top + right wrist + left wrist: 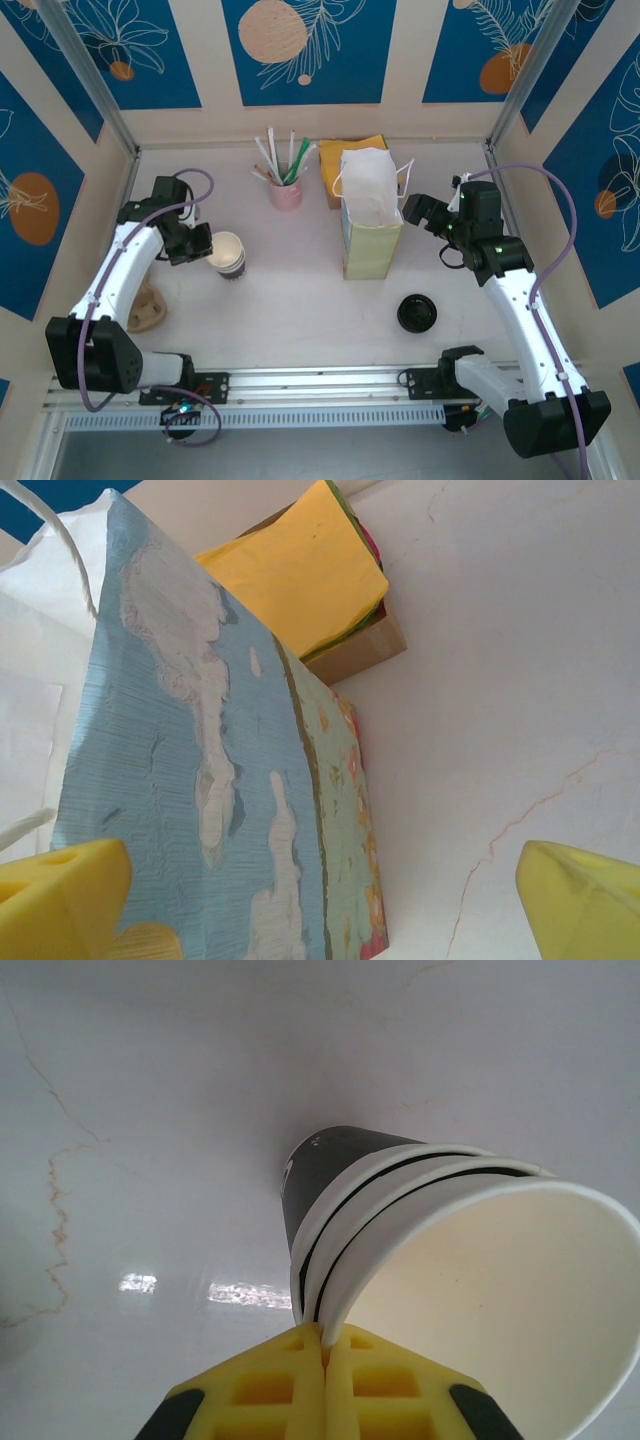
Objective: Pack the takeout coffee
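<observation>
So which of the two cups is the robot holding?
The white paper cup with the dark band: the left gripper pinches its rim. The pink cup, full of straws, stands apart, untouched.

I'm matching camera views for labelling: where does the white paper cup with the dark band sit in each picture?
Top external: the white paper cup with a dark band is left of centre, at the left claw.
Left wrist: centre to right, its rim pinched in the shut claw.
Right wrist: faces the tall white-handled paper bag.
Shared landmark: white veined tabletop.
</observation>
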